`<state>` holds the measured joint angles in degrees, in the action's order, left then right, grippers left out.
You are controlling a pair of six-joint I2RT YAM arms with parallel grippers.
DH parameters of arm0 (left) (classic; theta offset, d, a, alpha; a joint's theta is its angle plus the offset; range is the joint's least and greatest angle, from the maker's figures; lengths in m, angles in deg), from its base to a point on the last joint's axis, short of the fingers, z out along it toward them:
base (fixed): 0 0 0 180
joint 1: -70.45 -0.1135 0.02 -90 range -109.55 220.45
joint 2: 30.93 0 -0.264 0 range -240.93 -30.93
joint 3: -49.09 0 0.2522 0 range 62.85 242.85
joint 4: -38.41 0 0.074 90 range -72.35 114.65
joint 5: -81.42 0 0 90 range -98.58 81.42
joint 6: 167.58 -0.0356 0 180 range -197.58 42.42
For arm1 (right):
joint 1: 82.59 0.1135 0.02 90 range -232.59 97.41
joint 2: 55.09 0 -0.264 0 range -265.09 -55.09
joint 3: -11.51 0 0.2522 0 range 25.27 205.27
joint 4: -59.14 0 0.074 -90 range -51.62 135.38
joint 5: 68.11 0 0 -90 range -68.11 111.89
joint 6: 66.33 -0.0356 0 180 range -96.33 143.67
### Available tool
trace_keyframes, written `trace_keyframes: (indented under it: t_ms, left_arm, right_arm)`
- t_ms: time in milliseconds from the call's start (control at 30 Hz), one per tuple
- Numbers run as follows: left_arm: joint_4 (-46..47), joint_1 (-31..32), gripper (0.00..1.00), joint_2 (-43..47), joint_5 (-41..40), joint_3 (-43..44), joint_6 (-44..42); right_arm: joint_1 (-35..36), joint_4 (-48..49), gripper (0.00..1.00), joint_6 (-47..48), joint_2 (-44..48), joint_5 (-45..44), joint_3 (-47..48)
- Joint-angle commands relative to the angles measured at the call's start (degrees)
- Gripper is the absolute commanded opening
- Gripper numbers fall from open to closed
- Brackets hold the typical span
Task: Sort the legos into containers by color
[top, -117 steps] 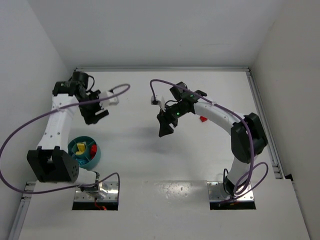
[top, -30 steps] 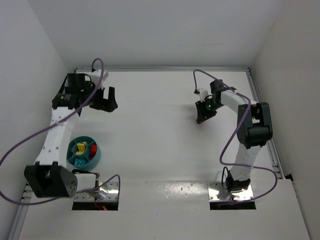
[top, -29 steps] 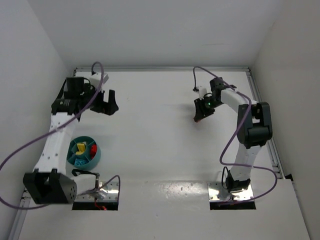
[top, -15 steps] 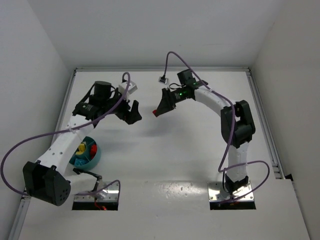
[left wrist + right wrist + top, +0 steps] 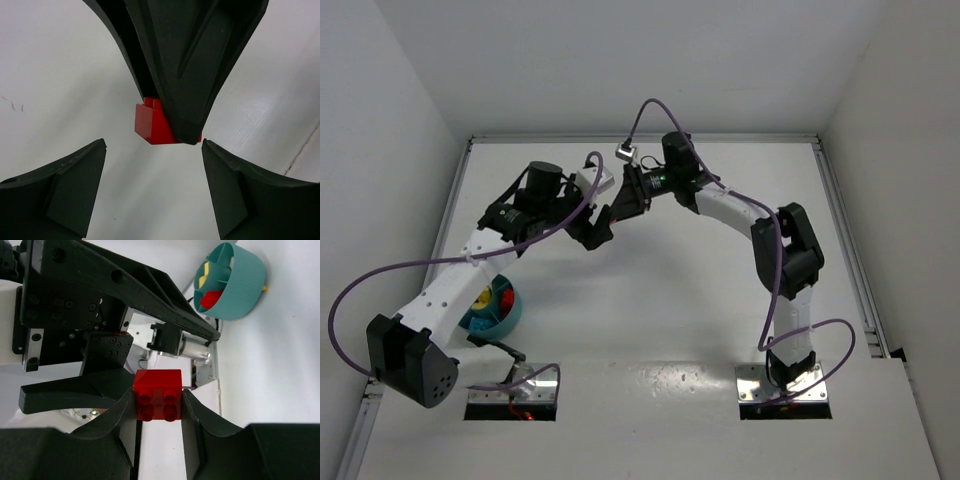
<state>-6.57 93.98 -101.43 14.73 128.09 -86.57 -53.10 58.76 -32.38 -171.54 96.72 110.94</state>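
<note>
**A:** Why are both arms out over the middle of the flat white desk (image 5: 650,330)? One could work alone.

**B:** I read it as a handover. The white left arm (image 5: 445,290) and the white right arm (image 5: 730,210) reach toward each other, and their tips meet above the far middle of the desk. The round teal plastic bowl with dividers (image 5: 245,287) sits by the left arm's base, well apart from the right arm's base. So the left arm looks like the sensible carrier.

**A:** And the pincers?

**B:** The right pincer (image 5: 159,407) is clenched on a small red plastic lego brick (image 5: 157,385), with one finger on each side face. Held that way, the other faces are free for a second grip. The left pincer (image 5: 153,150) is released. Its fingers (image 5: 70,190) are spread to either side of the red brick and touch nothing.

**A:** Is it placed to take the brick?

**B:** In the left wrist view the red brick sits in the gap between the fingers. Whether the fingers are level with it or short of it I cannot tell, because depth reads poorly there.

**A:** Where should the brick go?

**B:** The bowl holds yellow lego pieces (image 5: 202,272) in one compartment and a red lego piece (image 5: 212,297) in the compartment beside it. Red belongs with red. The right pincer should keep its hold until the left one has closed. Otherwise the brick could drop to the desk.
</note>
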Motion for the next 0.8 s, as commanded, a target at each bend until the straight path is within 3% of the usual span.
trace_keyframes:
  t_ms: [0,400,500,633,667,767]
  left_arm:
    - [1.43,0.9,0.82,0.1,-1.07,3.23,-1.29]
    - [1.43,2.05,0.71,-0.43,-2.22,5.08,-2.87]
    - [1.43,2.05,0.61,-0.43,-2.22,5.08,-2.87]
    - [0.38,2.05,0.39,-0.43,-2.22,5.61,-4.45]
    - [-0.24,2.05,0.3,-0.43,-3.61,6.22,-4.45]
    - [-7.08,1.26,0.25,-2.35,-5.73,11.12,-6.12]
  right_arm:
    - [0.91,9.38,0.06,-7.49,0.43,1.46,-1.38]
    - [1.97,11.49,0.06,-9.51,0.43,2.6,-2.44]
    - [2.5,11.49,0.06,-9.51,0.43,2.6,-2.44]
    - [2.5,13.24,0.07,-10.74,0.95,3.13,-2.96]
    - [2.5,13.24,0.09,-10.74,0.95,3.13,-3.49]
    - [2.5,13.86,0.29,-10.74,1.57,3.13,-3.49]
